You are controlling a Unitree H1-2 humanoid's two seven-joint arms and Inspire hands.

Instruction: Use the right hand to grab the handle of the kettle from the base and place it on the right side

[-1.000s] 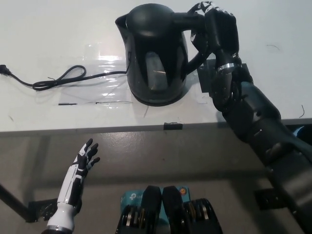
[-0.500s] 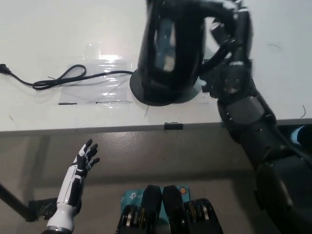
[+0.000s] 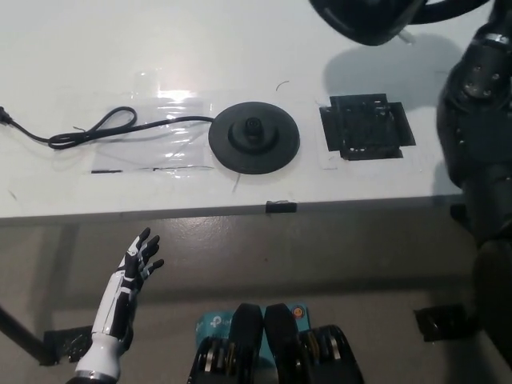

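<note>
Carrying phase: kettle point(image 3: 368, 20) is off the base point(image 3: 254, 137), only its underside visible at the top edge, held up above the table point(image 3: 96, 64). Right hand itself is out of frame; only the black right arm point(image 3: 480, 128) shows, so its grasp cannot be told. Black taped square point(image 3: 366, 128) lies below the kettle, right of the base: likely the set-down spot. Left hand point(image 3: 138, 258) rests low, fingers spread, holding nothing

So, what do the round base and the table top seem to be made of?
The base looks like matte black moulded plastic: dull, even sheen and a raised centre pin. The table top appears to be a smooth white laminate or painted board; soft glare shows, so which one stays uncertain.
</note>
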